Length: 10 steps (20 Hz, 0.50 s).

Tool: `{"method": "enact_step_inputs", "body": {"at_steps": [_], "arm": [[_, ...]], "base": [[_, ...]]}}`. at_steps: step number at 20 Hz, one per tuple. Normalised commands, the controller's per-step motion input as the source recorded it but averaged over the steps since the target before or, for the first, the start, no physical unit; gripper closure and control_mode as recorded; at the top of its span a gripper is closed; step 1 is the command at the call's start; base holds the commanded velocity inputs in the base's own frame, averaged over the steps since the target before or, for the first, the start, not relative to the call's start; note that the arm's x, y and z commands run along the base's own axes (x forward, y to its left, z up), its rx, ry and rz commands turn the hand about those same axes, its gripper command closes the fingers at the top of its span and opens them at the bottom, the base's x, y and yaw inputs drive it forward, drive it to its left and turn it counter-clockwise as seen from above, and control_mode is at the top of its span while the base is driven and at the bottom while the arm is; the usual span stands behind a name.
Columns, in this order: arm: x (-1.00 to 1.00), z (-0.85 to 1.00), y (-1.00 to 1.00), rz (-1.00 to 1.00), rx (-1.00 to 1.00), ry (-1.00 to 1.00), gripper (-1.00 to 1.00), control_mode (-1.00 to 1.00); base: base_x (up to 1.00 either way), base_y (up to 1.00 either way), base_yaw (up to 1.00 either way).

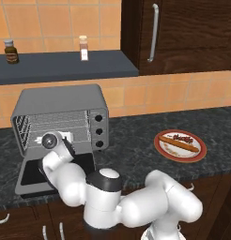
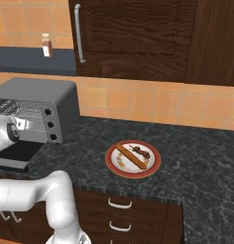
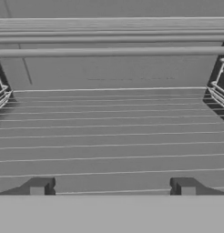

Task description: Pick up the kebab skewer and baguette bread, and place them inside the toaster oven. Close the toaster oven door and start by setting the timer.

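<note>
Pincer (image 3: 112, 189) released, jaws wide apart, aimed into the toaster oven (image 1: 61, 112) at left of frame, wire rack (image 3: 112, 136) just ahead. Toaster oven door (image 1: 30, 176) hangs down open at lower left. Baguette bread (image 2: 131, 156) and kebab skewer (image 2: 141, 152) lie side by side on plate (image 2: 113, 167), centre of worktop (image 2: 195, 157).

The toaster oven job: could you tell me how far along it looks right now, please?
Done: the toaster oven door is folded down, so the toaster oven stands open. In hand: the gripper is open and empty, pointing in at the wire rack. Left: the kebab skewer and baguette bread both lie on the plate; loading them, closing the door and setting a knob all remain.
</note>
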Motion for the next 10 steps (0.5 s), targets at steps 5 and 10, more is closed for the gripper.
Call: {"method": "enact_step_inputs", "body": {"at_steps": [5,10], "arm": [[-0.02,-0.62,0.16,0.00,0.00,0.00,-1.00,-1.00],[-0.46,-0.70,0.20,0.00,0.00,0.00,-1.00,-1.00]], "base": [[0.00,0.00,0.00],[0.00,0.00,0.00]]}}
